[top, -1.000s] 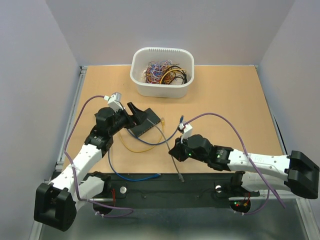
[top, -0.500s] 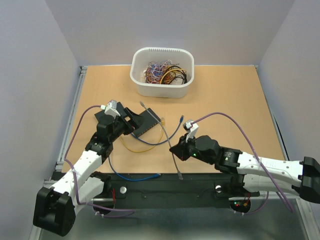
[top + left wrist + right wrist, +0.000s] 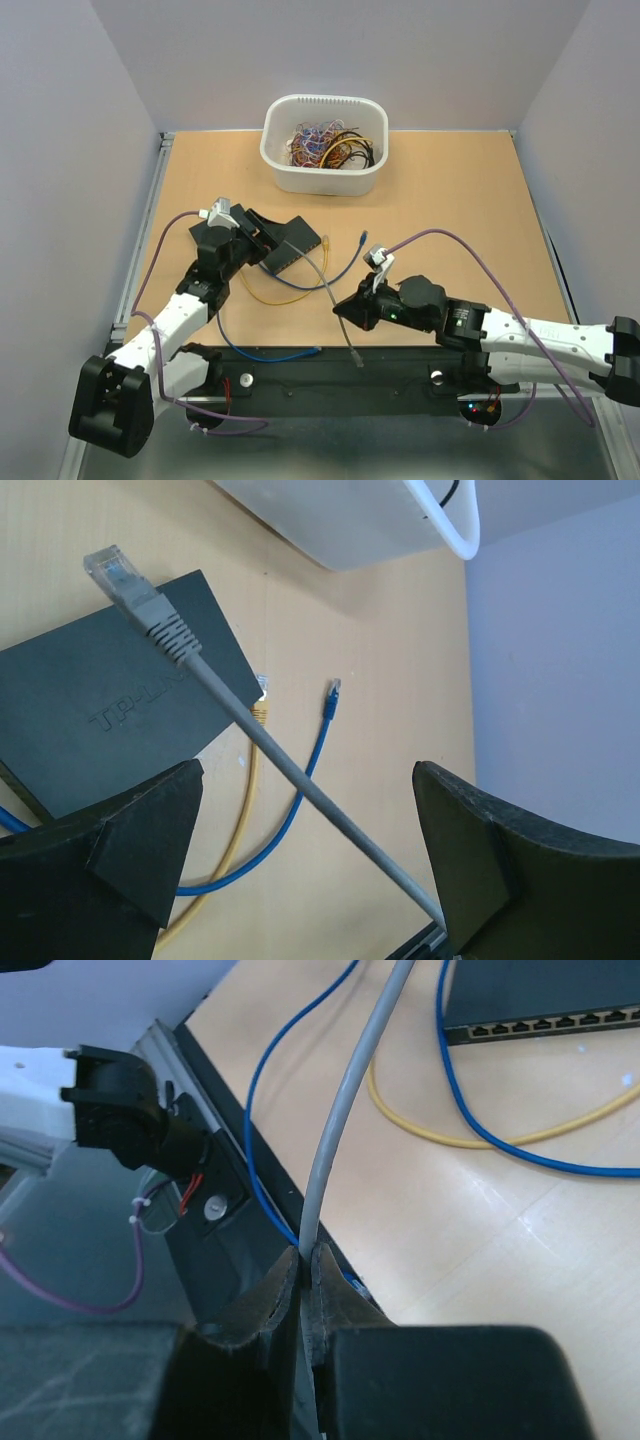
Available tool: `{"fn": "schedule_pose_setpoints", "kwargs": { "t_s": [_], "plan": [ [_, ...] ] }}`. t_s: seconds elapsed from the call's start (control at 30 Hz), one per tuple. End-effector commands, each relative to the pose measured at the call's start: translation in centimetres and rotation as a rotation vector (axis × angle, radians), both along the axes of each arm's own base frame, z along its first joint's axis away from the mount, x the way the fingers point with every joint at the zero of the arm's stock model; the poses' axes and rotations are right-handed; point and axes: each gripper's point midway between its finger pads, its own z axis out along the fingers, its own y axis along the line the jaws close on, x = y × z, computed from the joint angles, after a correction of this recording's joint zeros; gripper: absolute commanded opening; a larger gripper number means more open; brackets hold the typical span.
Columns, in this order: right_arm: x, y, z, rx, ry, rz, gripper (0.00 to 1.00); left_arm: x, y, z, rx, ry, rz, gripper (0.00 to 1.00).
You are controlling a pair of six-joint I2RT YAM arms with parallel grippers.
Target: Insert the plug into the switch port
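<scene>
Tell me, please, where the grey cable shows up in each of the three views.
Top external: grey cable runs diagonally from the switch toward the near edge, centre.
Left wrist: grey cable crosses diagonally, its plug upper left over the switch.
Right wrist: grey cable rises from the right pincer, centre.
Shared landmark: the switch.

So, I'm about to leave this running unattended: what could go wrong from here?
The right pincer grips the grey cable far behind its plug, so the plug may sag or swing and miss the ports. The left pincer stands open, not clamping the switch, so a push could slide it. The blue cable lying before the ports could snag.
</scene>
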Motion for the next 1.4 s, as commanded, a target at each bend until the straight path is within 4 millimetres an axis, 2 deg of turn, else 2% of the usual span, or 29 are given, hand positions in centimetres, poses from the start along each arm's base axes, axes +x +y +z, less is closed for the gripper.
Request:
{"fn": "schedule_pose_setpoints", "kwargs": {
  "t_s": [0.0, 0.23, 0.4, 0.43, 0.47, 0.5, 0.63, 0.73, 0.8, 0.83, 0.9, 0.93, 0.97, 1.0, 1.03, 1.07, 1.1, 1.13, 1.17, 1.23, 1.27, 1.33, 1.37],
  "plan": [
    [-1.6, 1.2, 3.3, 0.125, -0.05, 0.101, 0.0, 1.5, 0.4, 1.7, -0.021, -0.054, 0.06, 0.97],
    [-3.4, 1.8, 3.3, 0.141, -0.039, 0.17, 0.0, 3.1, 1.9, 2.2, 0.034, -0.054, 0.15, 0.95],
    [-3.7, 1.4, 3.1, 0.145, -0.034, 0.172, 0.01, 3.4, 3.4, 2.4, 0.047, -0.052, 0.195, 0.91],
    [-3.8, 1.2, 2.6, 0.139, -0.026, 0.172, 0.0, 3.4, 4.2, 2.6, 0.06, -0.064, 0.218, 0.73],
    [-3.8, 1.2, 2.6, 0.139, -0.026, 0.172, 0.0, 3.4, 4.2, 2.8, 0.059, -0.068, 0.219, 0.73],
    [-3.9, 1.2, 2.5, 0.138, -0.027, 0.175, 0.01, 3.4, 4.4, 2.8, 0.065, -0.066, 0.225, 0.65],
    [-3.9, 1.1, 2.4, 0.138, -0.025, 0.175, 0.0, 3.6, 5.2, 3.2, 0.083, -0.077, 0.257, 0.48],
    [-3.9, 0.9, 2.3, 0.139, -0.024, 0.172, 0.0, 3.5, 5.3, 3.5, 0.084, -0.084, 0.258, 0.17],
    [-3.8, 0.8, 2.0, 0.133, -0.025, 0.165, 0.01, 3.5, 5.3, 3.5, 0.084, -0.081, 0.257, 0.04],
    [-3.7, 0.7, 1.9, 0.13, -0.026, 0.156, 0.0, 3.5, 5.3, 3.6, 0.086, -0.082, 0.255, 0.0],
    [-3.0, 0.6, 1.3, 0.105, -0.027, 0.117, 0.15, 3.3, 5.1, 3.5, 0.096, -0.081, 0.241, 0.0],
    [-2.6, 0.6, 1.1, 0.093, -0.029, 0.098, 0.29, 3.3, 5.1, 3.4, 0.1, -0.081, 0.238, 0.0],
    [-2.1, 0.4, 0.5, 0.058, -0.022, 0.069, 0.6, 3.2, 5.2, 3.5, 0.1, -0.084, 0.238, 0.0],
    [-1.6, 0.3, 0.3, 0.037, -0.025, 0.042, 0.69, 2.9, 4.7, 3.5, 0.092, -0.086, 0.209, 0.0],
    [-0.7, 0.5, 0.4, 0.009, -0.036, 0.006, 0.88, 2.6, 4.5, 3.3, 0.09, -0.085, 0.19, 0.0],
    [-0.3, 0.6, 0.5, -0.006, -0.046, -0.008, 0.95, 2.4, 4.3, 3.3, 0.086, -0.087, 0.178, 0.0],
    [0.1, 0.9, 0.6, -0.019, -0.056, -0.018, 1.0, 2.1, 4.1, 3.5, 0.08, -0.097, 0.168, 0.0],
    [0.6, 1.3, 1.6, -0.018, -0.079, -0.033, 1.0, 1.7, 3.8, 3.4, 0.076, -0.1, 0.144, 0.0],
    [1.0, 1.9, 1.3, -0.04, -0.081, -0.037, 1.0, 1.4, 3.6, 3.5, 0.083, -0.116, 0.124, 0.0],
    [1.8, 2.6, 1.8, -0.052, -0.1, -0.059, 1.0, 0.4, 3.1, 4.1, 0.074, -0.153, 0.077, 0.0],
    [2.4, 3.6, 2.4, -0.056, -0.104, -0.069, 1.0, -0.1, 3.1, 5.0, 0.073, -0.192, 0.063, 0.0],
    [3.5, 4.7, 3.0, -0.068, -0.129, -0.095, 1.0, -1.0, 2.8, 4.7, 0.067, -0.199, 0.035, 0.0],
    [4.0, 5.8, 4.7, -0.044, -0.147, -0.097, 1.0, -1.4, 2.7, 4.9, 0.062, -0.21, 0.026, 0.0]
  ]
}}
